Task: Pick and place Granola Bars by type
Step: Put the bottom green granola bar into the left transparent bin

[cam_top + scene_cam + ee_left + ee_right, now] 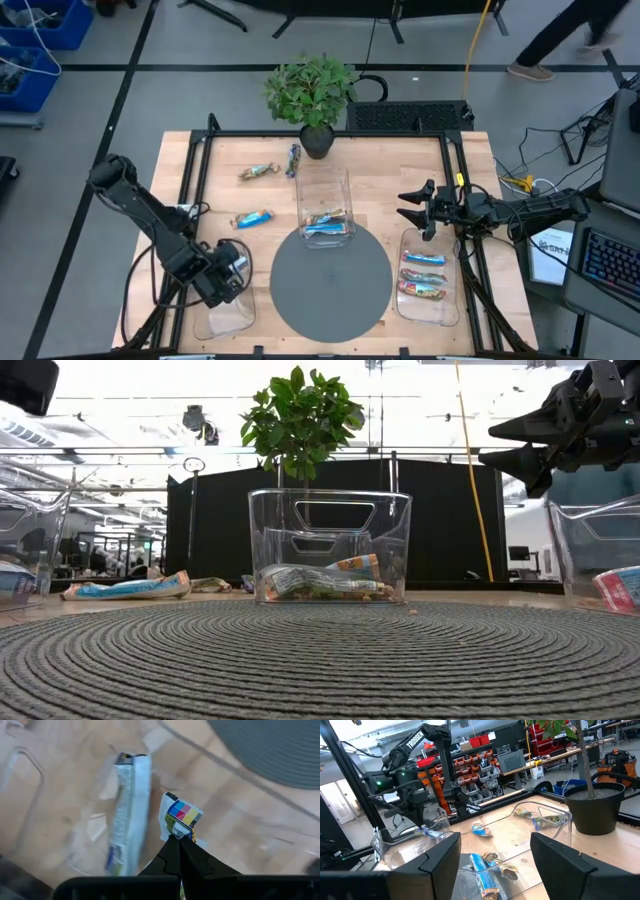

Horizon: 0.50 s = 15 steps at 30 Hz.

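A: What is seen from above?

B: A wooden table (200,160) with a round grey mat (332,282) at its near centre. At the mat's 9 o'clock the left gripper (179,840) hangs over a clear tray (222,318), its jaws pressed together on the corner of a wrapped bar (179,817). A white-wrapped bar (127,815) is seen beside it in the left wrist view; whether it lies in the tray cannot be told.

A: And the other bars?

B: Some lie in a clear tray (325,190) at the mat's 12 o'clock, three more in a tray (428,305) at its 3 o'clock. Three are loose on the wood at 10 to 11 o'clock: a blue bar (252,218), a gold bar (257,172) and a bar (293,158) near the potted plant (313,95).

A: The right gripper (413,207)?

B: It hovers at 2 o'clock, above the right tray's far end, jaws spread and empty.

A: How should the step be done well?

B: The pinched bar is probably best lowered well inside the tray walls before release, since only a corner is gripped and the bar may swing. It should be set flat beside the white bar, not across the rim.

A: Where is there room to move?

B: The mat is bare, so crossings are safest there. Metal frame rails (195,170) run along both table sides, and the tray walls stand upright; the plant crowds the far edge.
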Tool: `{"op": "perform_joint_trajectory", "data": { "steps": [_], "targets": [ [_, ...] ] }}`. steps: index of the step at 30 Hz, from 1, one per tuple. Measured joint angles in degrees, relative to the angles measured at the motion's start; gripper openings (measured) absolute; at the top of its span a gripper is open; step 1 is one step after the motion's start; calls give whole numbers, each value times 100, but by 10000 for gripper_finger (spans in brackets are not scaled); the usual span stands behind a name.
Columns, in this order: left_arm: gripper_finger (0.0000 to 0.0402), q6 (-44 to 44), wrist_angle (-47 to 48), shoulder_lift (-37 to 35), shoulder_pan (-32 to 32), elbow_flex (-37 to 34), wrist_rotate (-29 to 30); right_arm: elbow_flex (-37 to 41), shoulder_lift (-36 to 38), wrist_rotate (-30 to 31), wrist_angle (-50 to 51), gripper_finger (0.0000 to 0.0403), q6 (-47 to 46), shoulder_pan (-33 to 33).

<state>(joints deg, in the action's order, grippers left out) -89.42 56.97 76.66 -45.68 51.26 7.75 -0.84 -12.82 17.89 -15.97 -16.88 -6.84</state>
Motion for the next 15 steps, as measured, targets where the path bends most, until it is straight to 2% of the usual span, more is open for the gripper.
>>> {"op": "perform_joint_trajectory", "data": {
  "steps": [11,15],
  "targets": [
    [0,1413,-204,188,208,-397,-299,0,0,0,0,233,0,-1],
    [18,1836,-188,186,342,-397,-292,0,0,2,0,233,0,-1]
  ]
}}
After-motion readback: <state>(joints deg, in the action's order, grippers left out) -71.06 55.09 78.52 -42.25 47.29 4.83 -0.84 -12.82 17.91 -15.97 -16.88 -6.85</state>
